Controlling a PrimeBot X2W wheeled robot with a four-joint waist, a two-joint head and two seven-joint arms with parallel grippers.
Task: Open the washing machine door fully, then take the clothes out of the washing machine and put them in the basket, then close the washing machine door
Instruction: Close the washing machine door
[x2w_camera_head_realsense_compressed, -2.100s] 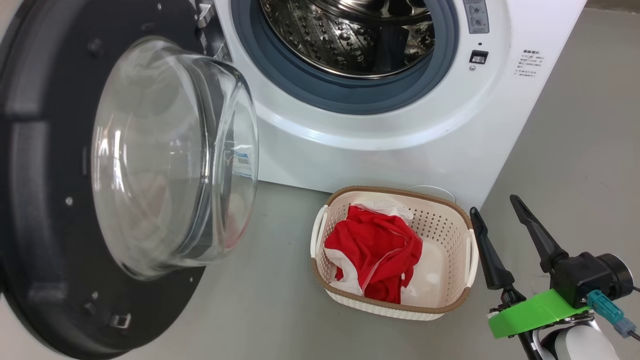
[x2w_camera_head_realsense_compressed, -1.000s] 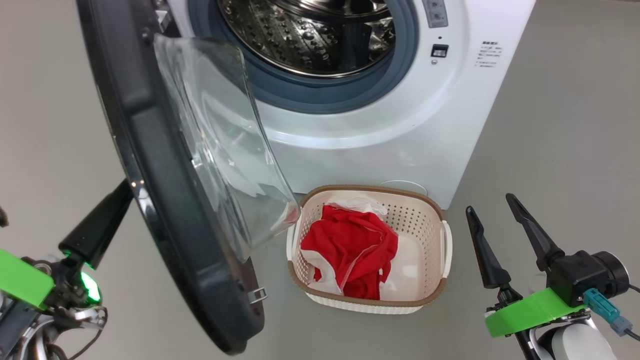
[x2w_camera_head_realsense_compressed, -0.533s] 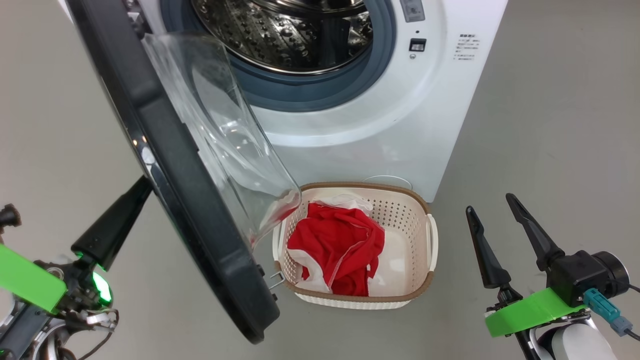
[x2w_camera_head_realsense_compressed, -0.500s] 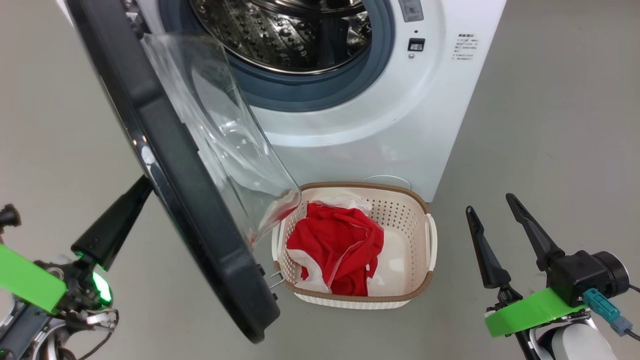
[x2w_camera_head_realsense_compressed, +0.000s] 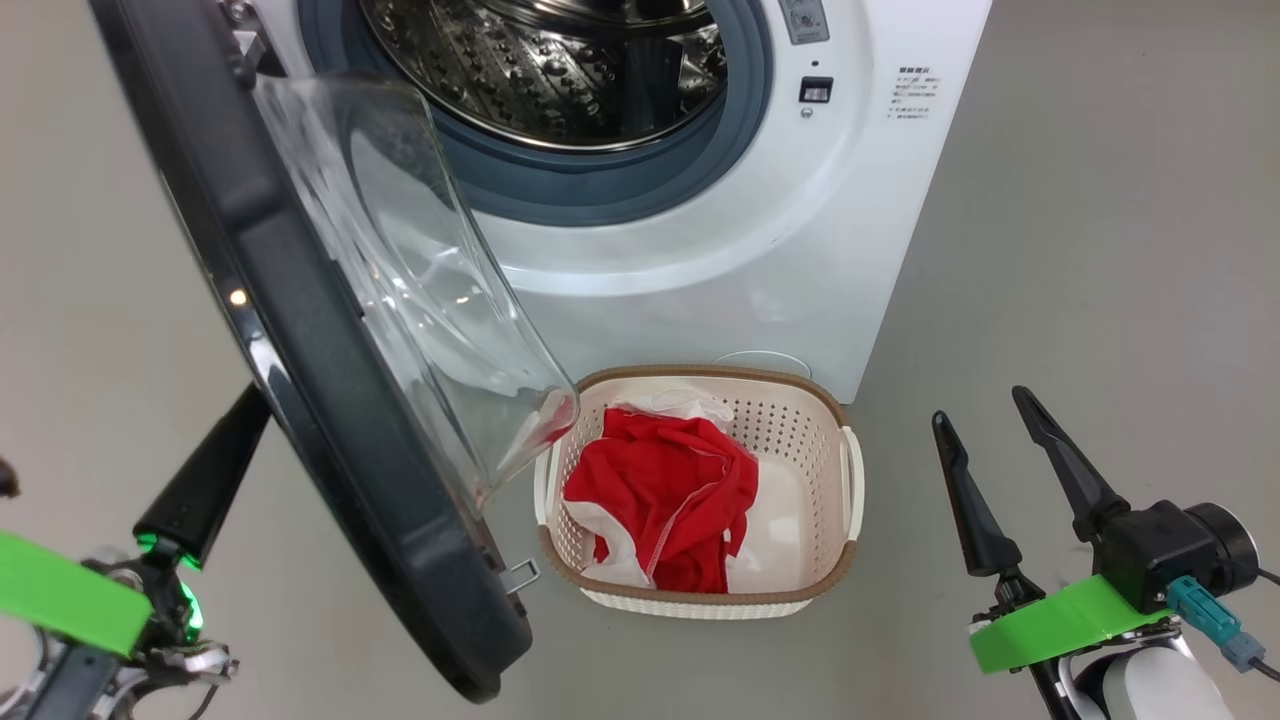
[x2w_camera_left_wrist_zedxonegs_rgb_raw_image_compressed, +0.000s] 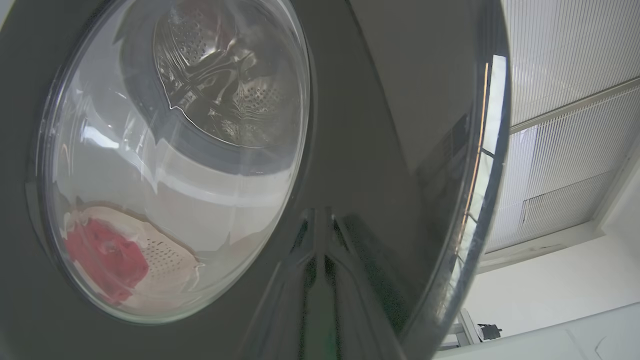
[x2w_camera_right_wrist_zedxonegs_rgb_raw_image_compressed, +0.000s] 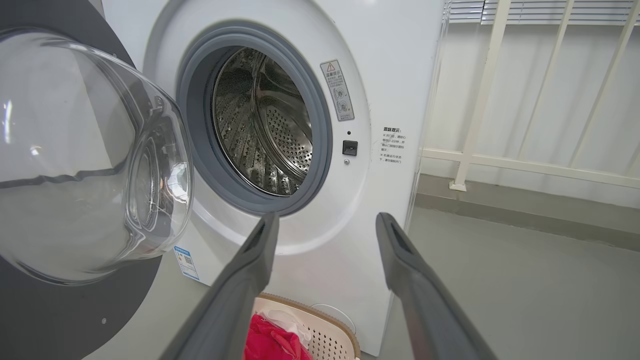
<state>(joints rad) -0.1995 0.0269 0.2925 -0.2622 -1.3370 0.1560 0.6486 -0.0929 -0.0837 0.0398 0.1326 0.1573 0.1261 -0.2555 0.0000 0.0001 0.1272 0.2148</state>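
The washing machine (x2w_camera_head_realsense_compressed: 700, 250) shows its steel drum (x2w_camera_right_wrist_zedxonegs_rgb_raw_image_compressed: 260, 125) with no fabric visible inside. The washing machine door (x2w_camera_head_realsense_compressed: 300, 330) stands about half open, edge-on, its glass bowl (x2w_camera_head_realsense_compressed: 430, 300) hanging over the basket's left end. The basket (x2w_camera_head_realsense_compressed: 790, 430) sits on the floor before the machine with the red clothes (x2w_camera_head_realsense_compressed: 660, 490) piled in it, also seen as clothes (x2w_camera_right_wrist_zedxonegs_rgb_raw_image_compressed: 270, 340) low in the right wrist view. My left gripper (x2w_camera_head_realsense_compressed: 240, 425) is shut, its tips against the door's glossy outer face (x2w_camera_left_wrist_zedxonegs_rgb_raw_image_compressed: 380, 150). My right gripper (x2w_camera_head_realsense_compressed: 980, 408) stands open and empty, right of the basket.
Grey floor (x2w_camera_head_realsense_compressed: 1080, 250) spreads to the right of the machine and basket. A white railing (x2w_camera_right_wrist_zedxonegs_rgb_raw_image_compressed: 480, 100) and a wall stand behind the machine's right side. The door's lower edge with its latch (x2w_camera_head_realsense_compressed: 520, 575) hangs close to the basket's left front corner.
The door has swung from wide open to about half open, with my left gripper come into view behind it. The head view has shifted. My right gripper has moved a little.
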